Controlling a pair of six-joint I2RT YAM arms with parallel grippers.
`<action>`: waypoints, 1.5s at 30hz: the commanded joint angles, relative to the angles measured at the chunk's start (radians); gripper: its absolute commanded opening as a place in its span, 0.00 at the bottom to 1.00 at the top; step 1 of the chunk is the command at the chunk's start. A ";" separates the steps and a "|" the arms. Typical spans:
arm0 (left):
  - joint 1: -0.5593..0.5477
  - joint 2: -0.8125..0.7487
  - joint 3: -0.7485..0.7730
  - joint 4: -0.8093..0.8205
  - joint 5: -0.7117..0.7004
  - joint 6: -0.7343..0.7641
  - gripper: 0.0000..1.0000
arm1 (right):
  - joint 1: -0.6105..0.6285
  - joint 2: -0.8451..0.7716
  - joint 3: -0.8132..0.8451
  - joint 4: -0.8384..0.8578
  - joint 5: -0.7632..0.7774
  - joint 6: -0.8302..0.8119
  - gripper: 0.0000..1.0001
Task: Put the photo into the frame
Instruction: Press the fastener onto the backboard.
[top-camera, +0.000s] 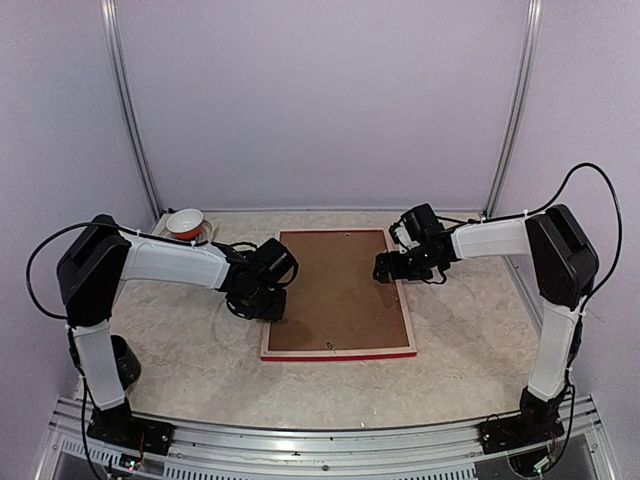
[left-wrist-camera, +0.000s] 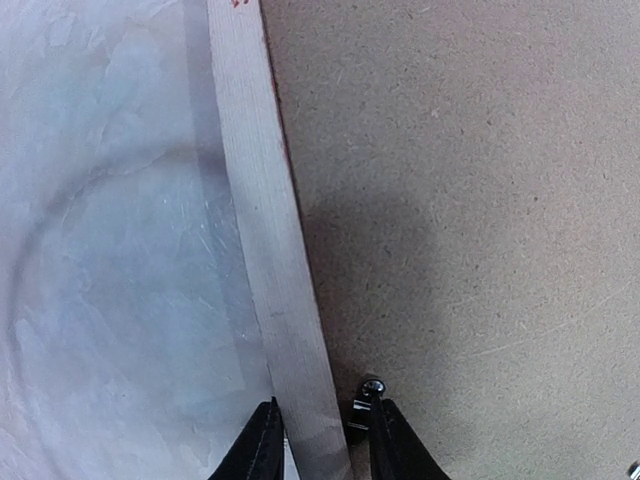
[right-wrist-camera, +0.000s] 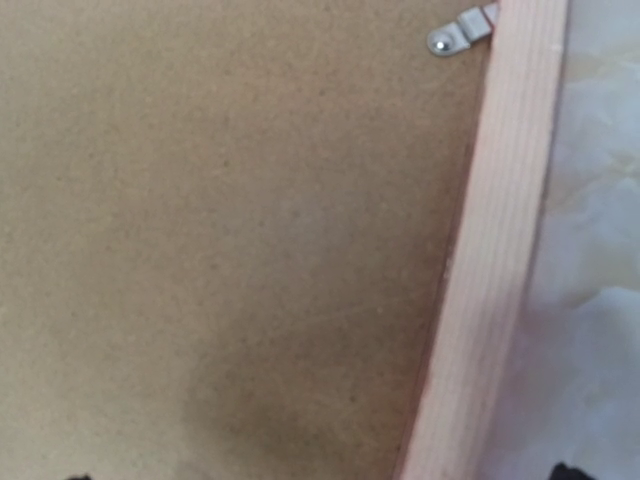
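Note:
The frame (top-camera: 340, 354) lies face down in the middle of the table, pale wood back up and a red edge along its near side. A brown backing board (top-camera: 340, 290) fills it. The photo is hidden. My left gripper (left-wrist-camera: 325, 445) is low over the frame's left rail (left-wrist-camera: 265, 200), one finger on each side of the wood, narrowly open. A small metal clip (left-wrist-camera: 365, 400) sits against the inner finger. My right gripper (right-wrist-camera: 320, 475) hangs wide open over the board (right-wrist-camera: 220, 200) beside the right rail (right-wrist-camera: 500, 250), holding nothing.
A red and white bowl (top-camera: 186, 223) stands at the back left corner. A silver turn clip (right-wrist-camera: 455, 35) lies on the board at the right rail. Booth walls and metal posts close in the back and sides.

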 joint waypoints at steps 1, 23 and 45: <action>0.007 0.035 -0.033 -0.041 -0.005 0.000 0.29 | 0.003 -0.023 -0.012 0.006 0.011 -0.001 0.99; 0.038 0.015 -0.043 0.003 0.021 -0.020 0.03 | 0.004 -0.019 -0.005 -0.001 0.010 -0.006 0.99; 0.101 -0.204 -0.081 0.035 -0.053 -0.075 0.42 | 0.001 -0.029 0.018 -0.016 0.029 -0.007 0.99</action>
